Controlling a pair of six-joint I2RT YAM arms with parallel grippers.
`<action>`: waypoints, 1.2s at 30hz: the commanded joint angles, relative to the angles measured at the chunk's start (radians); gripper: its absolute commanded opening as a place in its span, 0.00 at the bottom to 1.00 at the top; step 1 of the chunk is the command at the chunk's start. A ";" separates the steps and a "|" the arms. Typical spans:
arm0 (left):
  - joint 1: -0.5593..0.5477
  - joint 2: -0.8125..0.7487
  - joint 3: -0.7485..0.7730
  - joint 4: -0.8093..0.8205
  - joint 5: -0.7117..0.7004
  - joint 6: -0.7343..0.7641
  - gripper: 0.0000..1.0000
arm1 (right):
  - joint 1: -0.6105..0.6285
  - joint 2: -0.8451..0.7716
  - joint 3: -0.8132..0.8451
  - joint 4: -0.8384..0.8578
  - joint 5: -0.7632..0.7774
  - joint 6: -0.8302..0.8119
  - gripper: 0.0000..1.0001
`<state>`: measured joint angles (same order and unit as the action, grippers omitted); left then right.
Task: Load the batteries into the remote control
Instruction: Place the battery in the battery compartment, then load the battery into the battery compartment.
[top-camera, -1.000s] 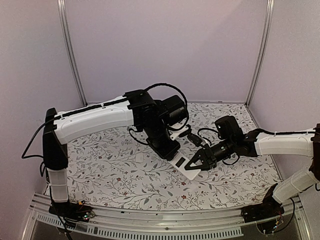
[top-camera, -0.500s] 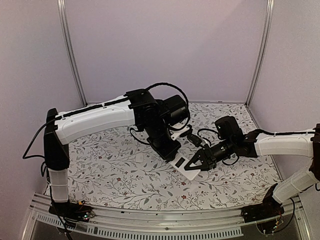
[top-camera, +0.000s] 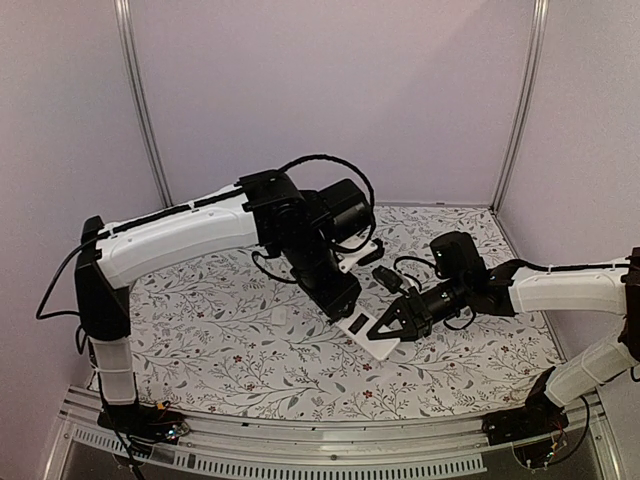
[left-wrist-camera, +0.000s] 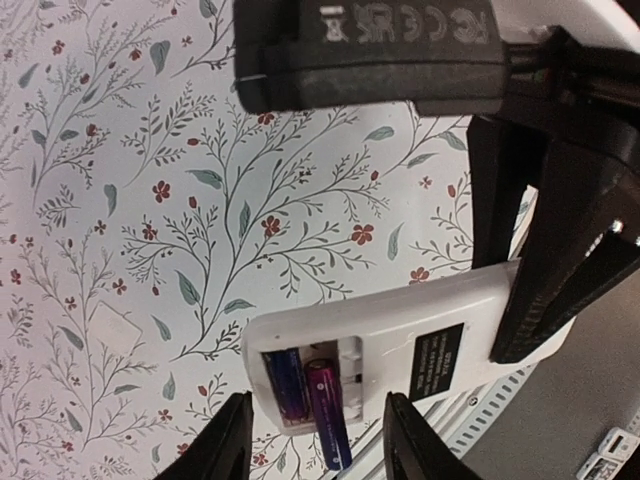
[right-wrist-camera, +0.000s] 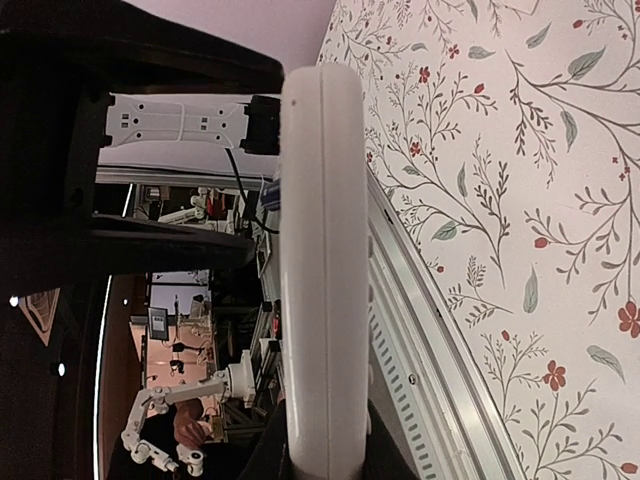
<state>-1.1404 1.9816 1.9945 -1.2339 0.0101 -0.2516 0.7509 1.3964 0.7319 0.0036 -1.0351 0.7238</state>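
Observation:
The white remote control (top-camera: 362, 334) is held back-up well above the table by my right gripper (top-camera: 388, 328), which is shut on its right end. In the left wrist view the remote control (left-wrist-camera: 400, 325) shows its open recess. A blue battery (left-wrist-camera: 283, 385) lies seated in it. A purple battery (left-wrist-camera: 328, 418) lies beside it, its near end sticking out past the remote's edge. My left gripper (left-wrist-camera: 318, 420) hovers over that end, open, a finger on each side. In the right wrist view the remote (right-wrist-camera: 322, 270) shows edge-on in my right gripper (right-wrist-camera: 322, 455).
A small white flat piece (top-camera: 277, 317) lies on the flowered table cloth (top-camera: 230, 350) left of the remote; it also shows in the left wrist view (left-wrist-camera: 112, 325). A metal rail (top-camera: 320, 440) runs along the near table edge. Purple walls close the back and sides.
My left arm has shifted slightly up and to the left over the remote. The right gripper and the remote have stayed almost still.

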 joint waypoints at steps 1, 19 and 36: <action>0.016 -0.086 0.011 0.048 -0.018 0.018 0.48 | 0.012 -0.014 -0.006 0.035 -0.052 -0.003 0.00; 0.051 -0.597 -0.587 0.473 0.137 0.389 1.00 | 0.012 -0.038 0.008 0.033 -0.134 0.004 0.00; 0.051 -0.550 -0.727 0.642 0.233 0.383 0.99 | 0.063 -0.065 0.023 0.035 -0.182 0.000 0.00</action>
<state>-1.0973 1.4101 1.2755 -0.6247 0.2020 0.1097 0.8005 1.3613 0.7319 0.0147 -1.1896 0.7261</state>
